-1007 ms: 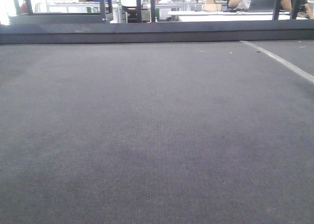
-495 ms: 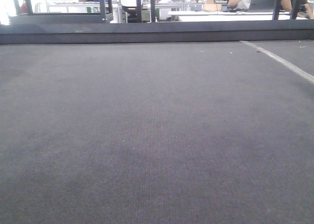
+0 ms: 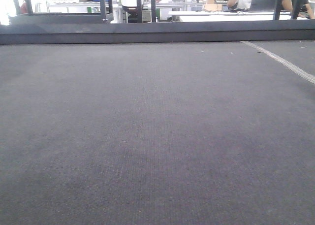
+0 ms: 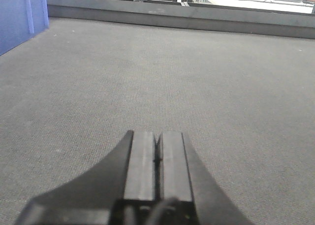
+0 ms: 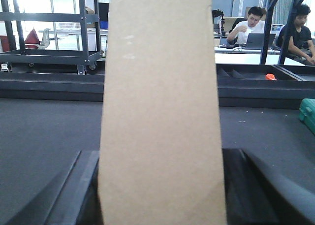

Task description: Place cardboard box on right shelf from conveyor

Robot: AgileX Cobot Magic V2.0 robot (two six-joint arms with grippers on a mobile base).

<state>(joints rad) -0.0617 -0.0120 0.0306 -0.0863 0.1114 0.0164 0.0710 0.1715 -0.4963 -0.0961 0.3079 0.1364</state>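
Carrying step, seemingly: gripping the cardboard box [image 5: 160, 112] upright between the fingers of the right gripper [image 5: 160, 185], conveyor [image 4: 147, 77] beyond and below, left gripper [image 4: 157, 158] closed, empty; next, swinging over to the right shelf, unseen here.

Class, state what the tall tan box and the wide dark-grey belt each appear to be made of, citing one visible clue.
The tall tan box: probably cardboard, matte; flat, unprinted, fibrous-looking brown face.
The wide dark-grey belt: seemingly woven fabric or rubberised textile, matte; fine ribbed weave.
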